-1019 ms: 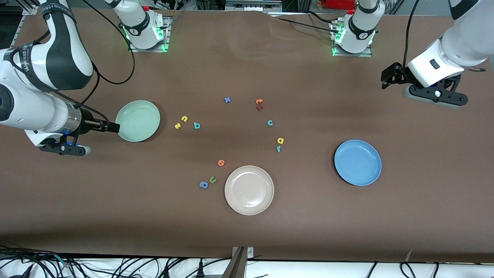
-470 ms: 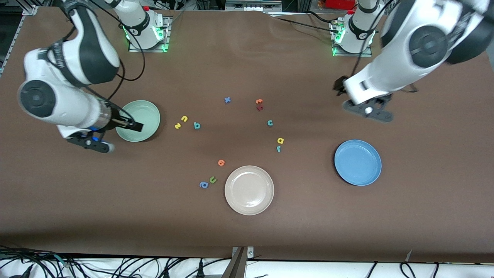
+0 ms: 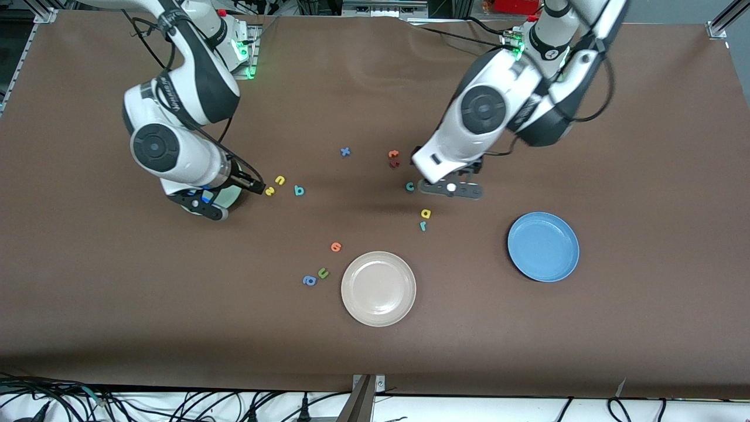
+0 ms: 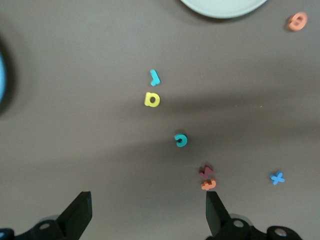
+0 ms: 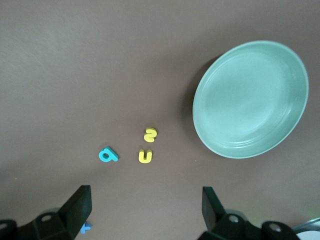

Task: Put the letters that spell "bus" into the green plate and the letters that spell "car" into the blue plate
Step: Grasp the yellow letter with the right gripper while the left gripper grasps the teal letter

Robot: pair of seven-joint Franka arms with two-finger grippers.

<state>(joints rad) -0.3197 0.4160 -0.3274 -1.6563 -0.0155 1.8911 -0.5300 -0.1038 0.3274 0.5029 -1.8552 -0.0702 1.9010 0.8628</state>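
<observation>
The pale green plate (image 5: 250,100) is plain and holds nothing; in the front view my right arm covers most of it. Beside it lie the yellow "s" (image 3: 270,191), yellow "u" (image 3: 280,180) and teal "b" (image 3: 299,190). My right gripper (image 3: 255,186) hangs open over the plate's edge, next to the "s". Toward the left arm's end lie the teal "c" (image 3: 410,186), yellow "a" (image 3: 426,213) and teal "r" (image 3: 422,225). My left gripper (image 4: 147,217) is open and holds nothing, up in the air beside the "c" (image 4: 181,140). The blue plate (image 3: 543,246) holds nothing.
A beige plate (image 3: 378,288) sits nearest the front camera. Near it lie an orange letter (image 3: 336,247), a green "u" (image 3: 323,272) and a blue "a" (image 3: 309,281). A blue "x" (image 3: 345,152), an orange letter (image 3: 394,154) and a dark red one (image 3: 394,164) lie farther back.
Both arms have swung in from the table's ends toward the middle. The right gripper crossed the green plate to the "s"; the left hand came over the "c". No letter has moved.
</observation>
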